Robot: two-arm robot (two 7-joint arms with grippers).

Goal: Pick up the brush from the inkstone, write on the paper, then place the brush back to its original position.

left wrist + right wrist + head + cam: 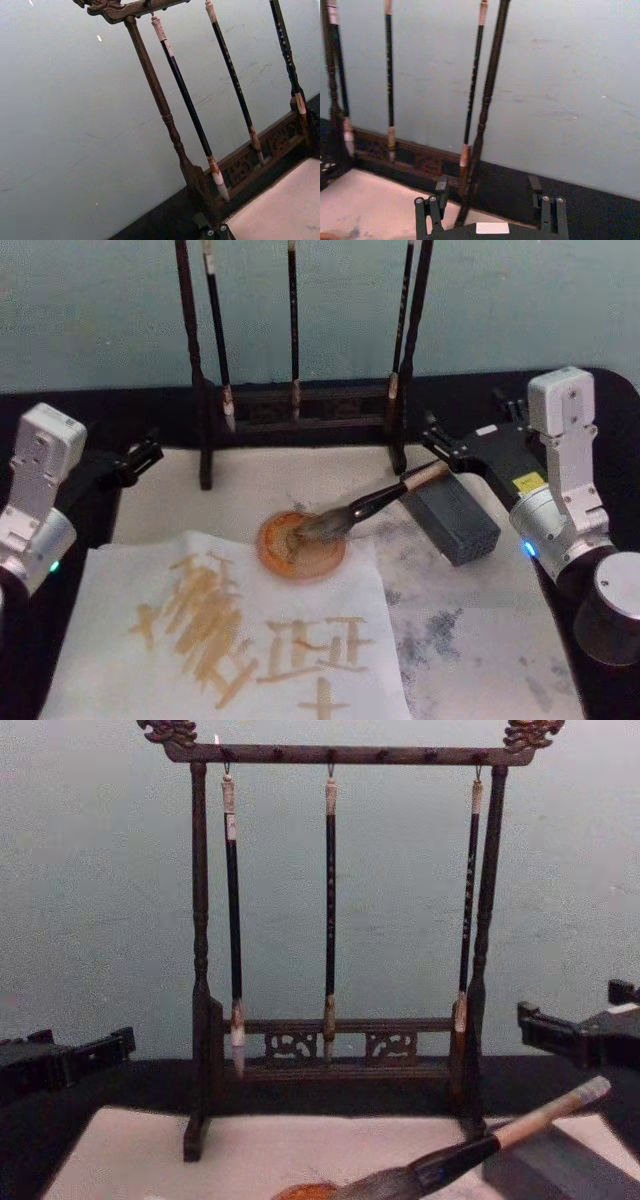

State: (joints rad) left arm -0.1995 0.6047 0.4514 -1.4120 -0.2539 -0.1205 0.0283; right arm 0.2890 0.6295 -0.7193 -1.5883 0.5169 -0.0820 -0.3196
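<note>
The brush lies slanted on the table, its bushy tuft in a round orange dish and its shaft propped on the dark grey inkstone block. Its pale handle end points toward my right gripper, which hovers open just behind it with nothing between its fingers. The paper, a white sheet marked with tan brush strokes, lies at the front left. My left gripper is parked open at the table's left edge. In the chest view the brush crosses the lower right.
A dark wooden brush rack with three slim hanging brushes stands at the back, close to both grippers. A pale mat with grey stains covers the table. The black table edge runs along the left and right sides.
</note>
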